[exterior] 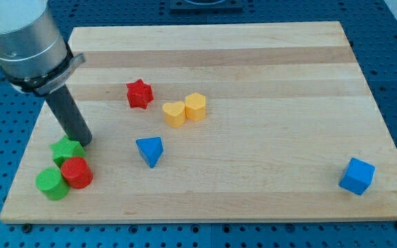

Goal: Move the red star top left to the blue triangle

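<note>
Fingerless, my tip [82,142] sits beside the green star [65,151], red star [139,94] well apart up-right.

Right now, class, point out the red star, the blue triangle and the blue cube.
red star [139,94], camera view, top face.
blue triangle [149,149], camera view, top face.
blue cube [357,175], camera view, centre.

Wooden board [253,55] carries red star [139,94], blue triangle [149,150], two yellow blocks [185,110], blue cube [356,176], green-red cluster [64,169].
</note>
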Tool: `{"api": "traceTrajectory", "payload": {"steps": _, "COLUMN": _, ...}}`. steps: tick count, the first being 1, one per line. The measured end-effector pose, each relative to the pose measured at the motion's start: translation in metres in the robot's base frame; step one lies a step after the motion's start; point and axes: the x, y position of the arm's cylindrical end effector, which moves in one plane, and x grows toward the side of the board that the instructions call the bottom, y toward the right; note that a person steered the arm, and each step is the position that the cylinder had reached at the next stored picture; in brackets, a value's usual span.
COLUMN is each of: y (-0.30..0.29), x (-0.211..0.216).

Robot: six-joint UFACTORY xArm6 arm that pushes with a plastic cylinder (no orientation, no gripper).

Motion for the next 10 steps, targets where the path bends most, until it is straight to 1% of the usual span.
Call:
{"api": "traceTrajectory", "payload": {"steps": 3, "y": 0.003, "x": 0.003}}
{"api": "traceTrajectory", "payload": {"steps": 4, "y": 0.037, "x": -0.019}}
{"api": "traceTrajectory", "payload": {"steps": 5, "y": 0.046, "x": -0.062}}
{"api": "traceTrajectory", "payload": {"steps": 6, "y": 0.031, "x": -0.108}}
{"api": "traceTrajectory", "payload": {"steps": 7, "y": 0.051, "x": -0.160}}
{"api": "traceTrajectory", "payload": {"steps": 8, "y": 0.093, "x": -0.151}}
{"api": "traceTrajectory", "payload": {"steps": 10, "y": 0.077, "x": -0.120}}
